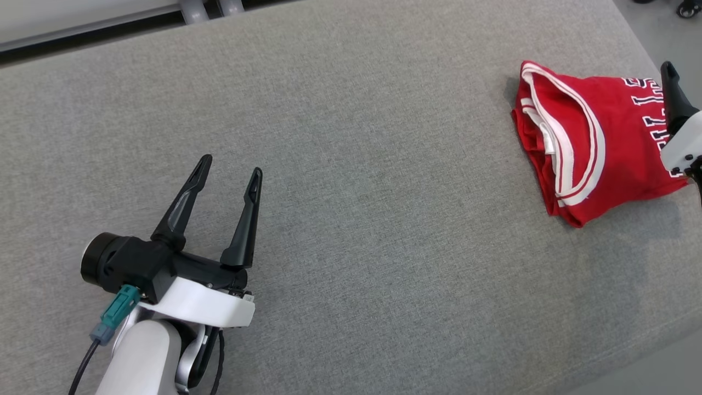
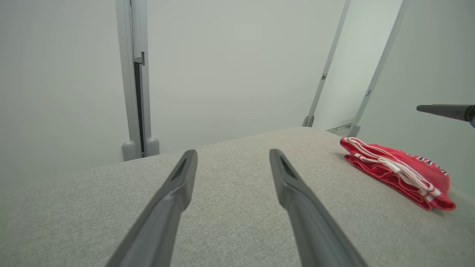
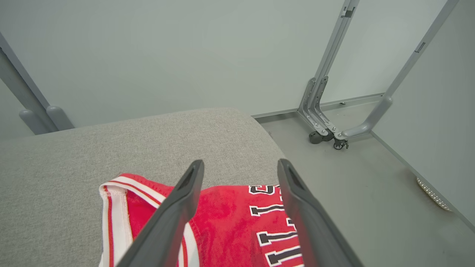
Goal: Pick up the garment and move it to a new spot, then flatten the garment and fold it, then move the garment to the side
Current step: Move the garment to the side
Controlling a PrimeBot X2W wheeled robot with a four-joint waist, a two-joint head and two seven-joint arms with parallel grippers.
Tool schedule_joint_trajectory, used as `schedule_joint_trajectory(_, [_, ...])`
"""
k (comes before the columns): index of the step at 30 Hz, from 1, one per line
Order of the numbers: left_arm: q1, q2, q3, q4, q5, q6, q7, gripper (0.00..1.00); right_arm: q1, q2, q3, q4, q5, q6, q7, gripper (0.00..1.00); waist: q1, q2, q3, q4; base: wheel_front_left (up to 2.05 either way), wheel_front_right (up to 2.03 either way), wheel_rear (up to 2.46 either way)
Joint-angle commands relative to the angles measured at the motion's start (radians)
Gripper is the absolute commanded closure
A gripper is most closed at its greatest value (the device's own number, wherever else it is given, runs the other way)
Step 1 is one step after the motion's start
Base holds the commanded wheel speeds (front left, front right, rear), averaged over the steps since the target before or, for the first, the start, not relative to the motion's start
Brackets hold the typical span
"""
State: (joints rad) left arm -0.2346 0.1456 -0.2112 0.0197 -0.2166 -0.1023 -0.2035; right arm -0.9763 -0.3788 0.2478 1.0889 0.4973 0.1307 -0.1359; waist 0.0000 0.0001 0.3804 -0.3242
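Note:
The garment is a red jersey with white trim and black-and-white lettering, lying folded into a compact bundle near the right edge of the grey padded table. It also lies at the right in the left wrist view. My right gripper hovers just over the garment, open, with nothing between its fingers. One of its dark fingers shows at the far right of the head view. My left gripper rests open and empty at the lower left, far from the garment; its own view shows the same spread fingers.
The table's right edge runs close beside the garment, with grey floor beyond it. A metal frame on casters stands on that floor. A grey upright post rises behind the table's far edge, against pale walls.

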Motion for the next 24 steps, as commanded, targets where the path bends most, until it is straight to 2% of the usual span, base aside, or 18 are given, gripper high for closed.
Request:
schedule_joint_trajectory(1, [0.005, -0.003, 0.006, 0.011, -0.014, 0.009, -0.015, 0.0, 0.0, -0.005, 0.022, -0.028, -0.009, 0.0, -0.041, 0.0, 0.0, -0.0001, -0.035, 0.017, 0.0, 0.0, 0.0])
schedule_joint_trajectory(6, [0.025, -0.015, 0.012, 0.031, -0.027, 0.014, -0.034, 0.0, 0.038, -0.01, 0.049, -0.092, -0.001, 0.0, -0.08, 0.0, 0.0, -0.0001, -0.093, 0.04, 0.0, 0.0, 0.0])
schedule_joint_trajectory(15, [0.1, -0.014, 0.075, 0.039, -0.056, 0.054, -0.056, 0.0, 0.21, -0.035, 0.054, -0.357, 0.004, 0.0, -0.122, 0.0, 0.0, -0.0001, -0.238, 0.116, 0.0, 0.0, 0.0])
schedule_joint_trajectory(18, [0.134, -0.004, 0.104, 0.028, -0.061, 0.068, -0.059, 0.0, 0.3, -0.035, 0.019, -0.455, -0.008, 0.0, -0.122, 0.0, 0.0, -0.0001, -0.278, 0.145, 0.0, 0.0, 0.0])
schedule_joint_trajectory(24, [0.199, 0.004, 0.146, 0.017, -0.069, 0.088, -0.061, 0.0, 0.528, 0.014, -0.095, -0.632, -0.037, 0.0, -0.123, 0.0, 0.0, -0.0001, -0.355, 0.212, 0.0, 0.0, 0.0])
